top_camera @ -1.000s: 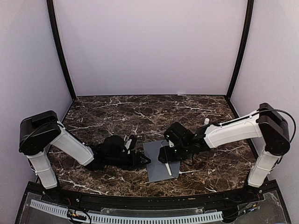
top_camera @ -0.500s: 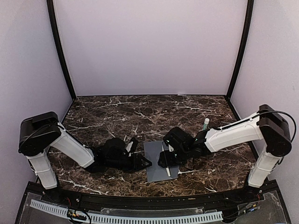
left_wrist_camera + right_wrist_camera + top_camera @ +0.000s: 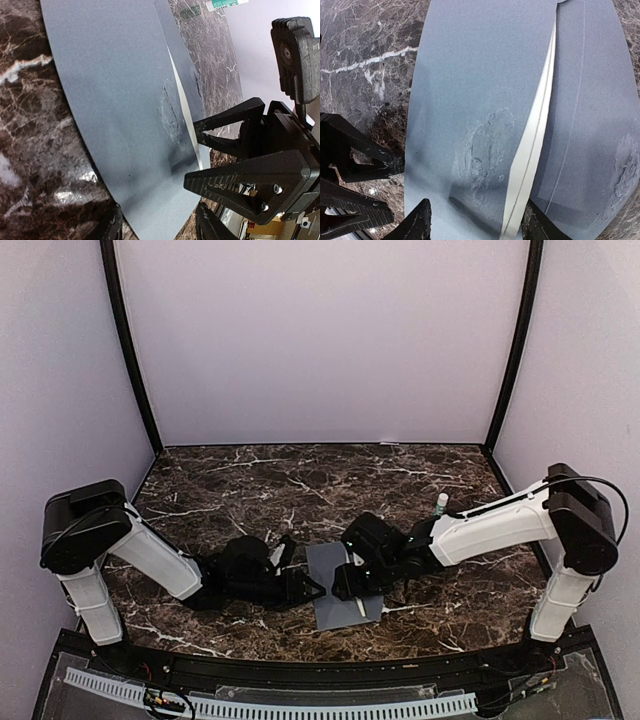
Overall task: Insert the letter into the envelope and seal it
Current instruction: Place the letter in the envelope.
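Observation:
The grey envelope lies flat on the marble table between the two arms. It fills the left wrist view and the right wrist view. A narrow cream strip of the letter shows along the envelope's opening; the rest of it is hidden inside. The strip also shows in the left wrist view and in the top view. My left gripper is open at the envelope's left edge, low over it. My right gripper is open over the envelope's middle, its jaws straddling the cream strip.
A small white tube with a green label stands on the table behind the right arm and shows in the left wrist view. Dark marble table lies behind, walled on three sides. The two grippers' fingers are close, facing each other.
My right gripper has shifted a little left and lower over the envelope. My left gripper has edged slightly right toward the envelope's edge. The envelope has barely moved.

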Robot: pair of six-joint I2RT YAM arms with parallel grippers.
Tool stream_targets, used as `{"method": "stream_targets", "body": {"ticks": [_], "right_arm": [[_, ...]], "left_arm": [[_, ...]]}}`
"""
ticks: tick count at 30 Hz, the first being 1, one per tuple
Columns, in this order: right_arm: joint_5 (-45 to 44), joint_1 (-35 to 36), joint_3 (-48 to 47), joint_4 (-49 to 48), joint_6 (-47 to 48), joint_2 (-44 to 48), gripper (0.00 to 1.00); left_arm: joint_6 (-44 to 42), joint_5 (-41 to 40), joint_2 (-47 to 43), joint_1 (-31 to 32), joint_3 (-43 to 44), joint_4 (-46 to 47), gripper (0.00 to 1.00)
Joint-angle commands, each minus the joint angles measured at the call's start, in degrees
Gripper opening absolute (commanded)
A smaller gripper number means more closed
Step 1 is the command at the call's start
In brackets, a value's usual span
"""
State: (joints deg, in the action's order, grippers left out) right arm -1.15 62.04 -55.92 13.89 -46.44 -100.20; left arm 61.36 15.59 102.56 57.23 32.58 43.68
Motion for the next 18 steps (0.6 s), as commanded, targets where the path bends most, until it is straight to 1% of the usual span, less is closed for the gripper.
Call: {"method": "stream_targets", "body": {"ticks": [1,10,18], "right_arm": [[-0.6,1.3,-2.7,0.6,-0.4,-1.8,0.57],[-0.7,2.1,-5.0,1.5,-0.5,-3.5,0.57],[-2.6,2.2,-4.8,2.4,-0.7,-2.4,0.58]], "left_arm": [[0.2,0.2,0.7,0.4,0.1,0.0,0.48],[0.2,0.6,1.4,0.6,1.2,0.2,0.48],[0.2,-0.2,1.0,0.6,0.8,0.3,0.48]]}}
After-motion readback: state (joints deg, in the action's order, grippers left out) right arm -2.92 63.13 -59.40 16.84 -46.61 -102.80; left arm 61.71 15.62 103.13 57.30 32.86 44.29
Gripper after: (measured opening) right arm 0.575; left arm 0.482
